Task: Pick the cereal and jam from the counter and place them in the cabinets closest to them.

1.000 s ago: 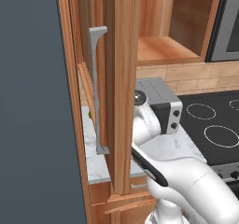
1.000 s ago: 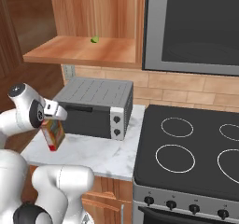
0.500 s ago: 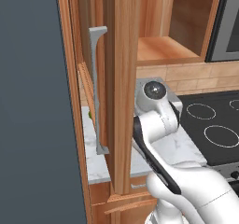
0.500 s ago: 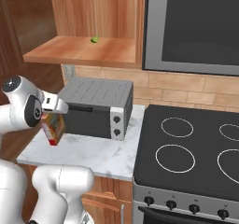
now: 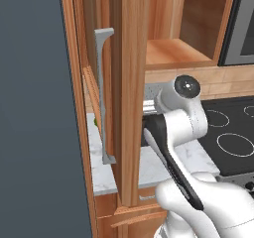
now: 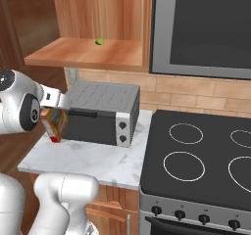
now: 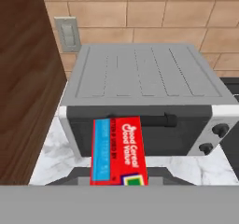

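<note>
The cereal (image 6: 55, 124), a red box with green and white print, hangs tilted a little above the counter (image 6: 88, 156), in front of the toaster oven's left end. My gripper (image 6: 53, 110) is shut on its top. In the hand view the cereal (image 7: 119, 150) fills the lower middle, with the counter (image 7: 56, 160) below it; my fingertips show there on either side of the box. Above it the cabinets (image 6: 83, 53) stand open, with a wooden shelf. The open cabinet door with its grey bar handle (image 5: 104, 95) stands close on the left. The jam is out of view.
A grey toaster oven (image 6: 100, 112) stands on the counter right behind the box. A small green thing (image 6: 100, 41) lies on the cabinet shelf. The black stovetop (image 6: 196, 155) is to the right, with the microwave (image 6: 201, 28) above it. A wall socket (image 7: 68, 34) sits on the brick backsplash.
My arm has risen and carried the cereal box upward, off the counter, along the front of the toaster oven. The grip on the box is unchanged.
</note>
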Available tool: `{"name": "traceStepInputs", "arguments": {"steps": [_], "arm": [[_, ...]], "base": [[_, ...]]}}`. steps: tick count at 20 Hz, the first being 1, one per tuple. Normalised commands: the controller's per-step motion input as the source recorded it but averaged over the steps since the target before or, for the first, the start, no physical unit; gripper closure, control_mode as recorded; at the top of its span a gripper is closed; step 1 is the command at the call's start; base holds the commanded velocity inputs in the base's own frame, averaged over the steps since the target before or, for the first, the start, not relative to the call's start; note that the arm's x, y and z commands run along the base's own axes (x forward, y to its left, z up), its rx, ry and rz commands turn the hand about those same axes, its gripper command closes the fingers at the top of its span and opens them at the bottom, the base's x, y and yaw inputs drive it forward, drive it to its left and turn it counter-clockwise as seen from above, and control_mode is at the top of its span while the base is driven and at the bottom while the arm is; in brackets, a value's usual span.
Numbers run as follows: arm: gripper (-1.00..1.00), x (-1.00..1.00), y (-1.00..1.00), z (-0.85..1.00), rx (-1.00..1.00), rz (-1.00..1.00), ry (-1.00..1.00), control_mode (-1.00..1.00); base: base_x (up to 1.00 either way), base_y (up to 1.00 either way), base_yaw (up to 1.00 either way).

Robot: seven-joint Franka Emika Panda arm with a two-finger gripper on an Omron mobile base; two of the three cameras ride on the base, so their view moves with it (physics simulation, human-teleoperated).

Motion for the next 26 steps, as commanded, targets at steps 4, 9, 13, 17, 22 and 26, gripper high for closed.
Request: {"name": "traceStepInputs", "arguments": {"steps": [4, 9, 13, 17, 22, 26], "arm": [[1.00, -0.20, -0.14, 0.66, 0.02, 0.00, -0.07, -1.00], [1.00, -0.19, -0.14, 0.66, 0.01, 0.00, -0.05, -1.00], [1.00, -0.13, -0.11, 0.66, 0.01, 0.00, -0.05, -1.00], [1.00, -0.07, -0.09, 0.58, 0.02, 0.00, -0.06, -1.00], [1.00, -0.01, -0.09, 0.53, 0.03, 0.00, -0.07, -1.00], [1.00, 0.00, -0.11, 0.34, 0.03, 0.00, -0.07, -1.00]], "base": [[0.00, 0.00, 0.00], [0.00, 0.00, 0.00], [0.00, 0.00, 0.00], [0.00, 0.00, 0.00], [0.00, 0.00, 0.00], [0.00, 0.00, 0.00]]}}
